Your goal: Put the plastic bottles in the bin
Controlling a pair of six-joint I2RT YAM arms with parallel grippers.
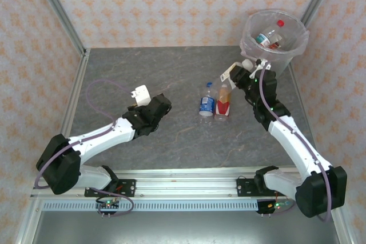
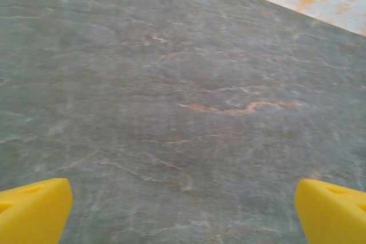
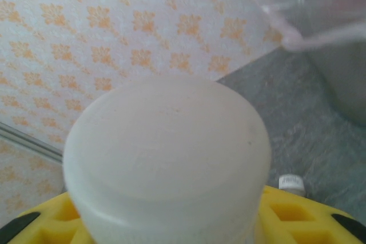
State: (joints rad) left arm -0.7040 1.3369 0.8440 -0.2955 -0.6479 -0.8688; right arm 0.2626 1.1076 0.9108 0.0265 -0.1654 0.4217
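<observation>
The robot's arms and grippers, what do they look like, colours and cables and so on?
Both the left arm and right arm have white link shells with black joints. A purple cable runs along each. A white camera mount sits at the wrist. The fingers are bright yellow, blocky plastic.

arms (image 1: 106, 135): 2, white links, black joints | cables (image 1: 94, 84): purple | end effector fingers (image 2: 31, 210): yellow

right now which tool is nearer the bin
Right. The right tool is close beside the bin, at its near wall, gripping a white bottle. The left tool hangs open far across the table, well to the bin's left.
</observation>
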